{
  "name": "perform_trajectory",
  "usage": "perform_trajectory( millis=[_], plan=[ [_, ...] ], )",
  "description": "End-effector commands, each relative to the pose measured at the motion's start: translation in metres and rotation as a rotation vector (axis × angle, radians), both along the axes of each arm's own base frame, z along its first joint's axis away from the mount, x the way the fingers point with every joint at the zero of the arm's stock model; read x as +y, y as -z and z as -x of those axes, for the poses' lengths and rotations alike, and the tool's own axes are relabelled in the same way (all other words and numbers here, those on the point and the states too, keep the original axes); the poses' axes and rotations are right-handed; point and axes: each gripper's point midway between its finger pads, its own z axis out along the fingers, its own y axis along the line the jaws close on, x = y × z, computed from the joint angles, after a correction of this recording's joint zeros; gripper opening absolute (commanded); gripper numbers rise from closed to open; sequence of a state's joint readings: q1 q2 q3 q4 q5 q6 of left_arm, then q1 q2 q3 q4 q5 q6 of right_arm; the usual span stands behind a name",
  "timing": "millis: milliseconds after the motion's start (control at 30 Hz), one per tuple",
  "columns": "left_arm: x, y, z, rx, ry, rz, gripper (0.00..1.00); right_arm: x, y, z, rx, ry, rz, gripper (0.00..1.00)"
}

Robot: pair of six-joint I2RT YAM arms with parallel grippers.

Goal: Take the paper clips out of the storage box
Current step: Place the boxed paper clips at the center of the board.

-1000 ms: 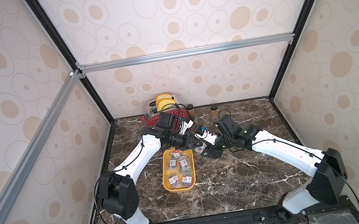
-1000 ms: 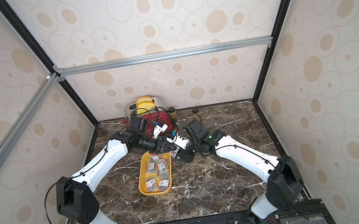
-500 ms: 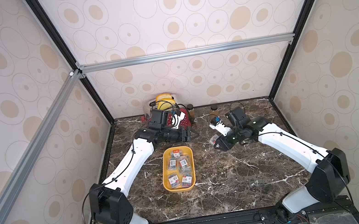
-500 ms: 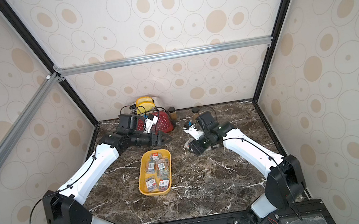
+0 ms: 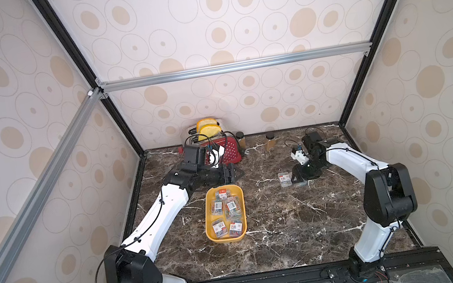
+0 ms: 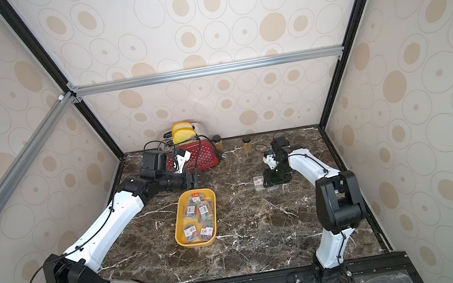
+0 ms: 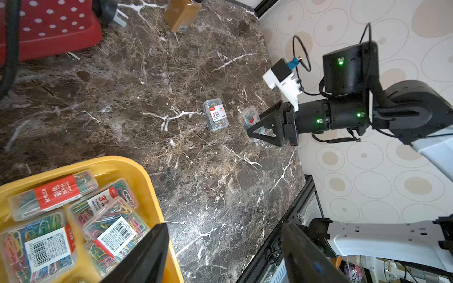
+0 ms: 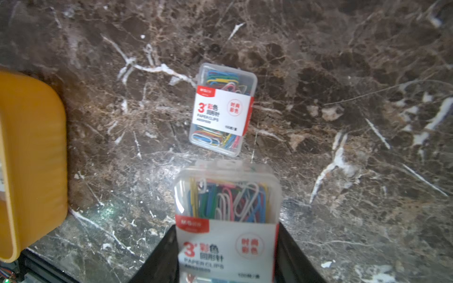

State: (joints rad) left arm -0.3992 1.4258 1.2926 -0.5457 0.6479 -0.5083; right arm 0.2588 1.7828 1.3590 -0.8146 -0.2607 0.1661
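Note:
The yellow storage box (image 5: pixel 207 212) (image 6: pixel 177 225) lies mid-table with several clear cases of paper clips (image 5: pixel 231 206) (image 7: pixel 49 193) in it. My left gripper (image 5: pixel 237 172) (image 7: pixel 220 257) hovers over the box's far end, open, with nothing between its fingers. One case (image 5: pixel 284 179) (image 8: pixel 223 109) lies flat on the marble to the right. Just to the right of it my right gripper (image 5: pixel 297 176) (image 8: pixel 226 247) is shut on another case of paper clips (image 8: pixel 226 210), held low over the table; whether it touches the table I cannot tell.
A red white-dotted toaster (image 5: pixel 228 151) with yellow toast stands at the back, its plug (image 5: pixel 246 153) on the table. Two brown jars (image 5: pixel 240 139) (image 5: pixel 270 141) stand by the back wall. Patterned walls close in three sides.
The two grippers were together over the box's far end. The left gripper has opened and pulled back left. The right gripper has carried a case to the right and down beside the lying case.

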Motion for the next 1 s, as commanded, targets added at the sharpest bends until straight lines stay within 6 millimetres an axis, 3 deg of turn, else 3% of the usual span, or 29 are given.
perform_trajectory(
  millis=[0, 367, 967],
  plan=[
    [0.003, -0.016, 0.005, -0.050, -0.008, 0.015, 0.75, -0.012, -0.001, -0.024, -0.043, 0.053, 0.020, 0.27],
    [0.002, -0.012, 0.005, -0.038, 0.011, 0.006, 0.75, -0.018, 0.028, -0.050, -0.019, 0.118, 0.023, 0.29],
    [-0.001, -0.007, 0.001, -0.023, 0.032, -0.014, 0.75, -0.008, 0.051, -0.052, 0.037, 0.155, -0.028, 0.37]
  ],
)
